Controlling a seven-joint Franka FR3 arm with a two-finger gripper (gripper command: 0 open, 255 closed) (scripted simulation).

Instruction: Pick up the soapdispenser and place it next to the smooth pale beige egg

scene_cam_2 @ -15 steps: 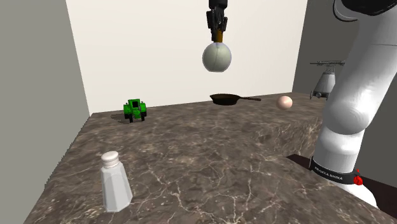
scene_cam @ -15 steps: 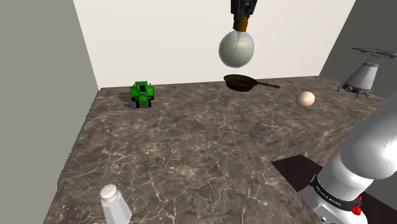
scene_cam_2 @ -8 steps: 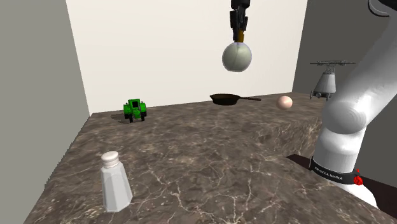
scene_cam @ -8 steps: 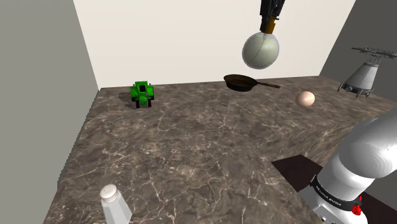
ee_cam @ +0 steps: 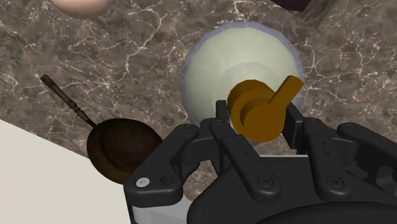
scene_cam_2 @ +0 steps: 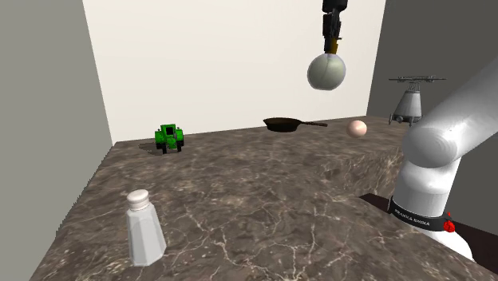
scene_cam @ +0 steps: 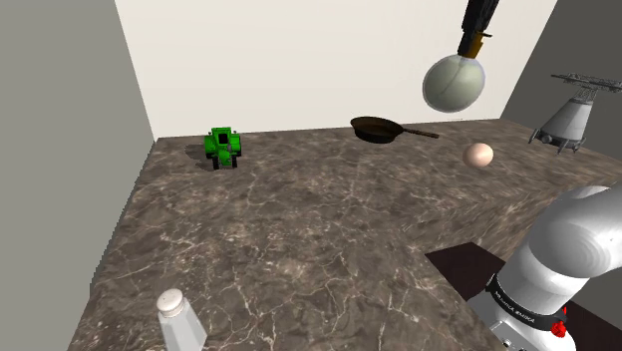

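Tool [scene_cam: 475, 40]: pinching the orange pump neck, at the upper right of the shoulder view.
Soap dispenser [scene_cam: 454, 83]: pale round body hanging below the Tool, high off the tabletop [scene_cam: 299, 229], likely so it clears the pan [scene_cam: 377, 128].
Egg [scene_cam: 478, 154]: lies on the tabletop right of the pan, almost beneath the Soap dispenser; lowering beside it seems next.

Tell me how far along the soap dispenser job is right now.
Done: the pick-up. The gripper is shut on the orange pump of the soap dispenser, which hangs high above the counter. In hand: the carry; the wrist view shows the pan and the egg on the counter below. Left: lowering it beside the egg and letting go.
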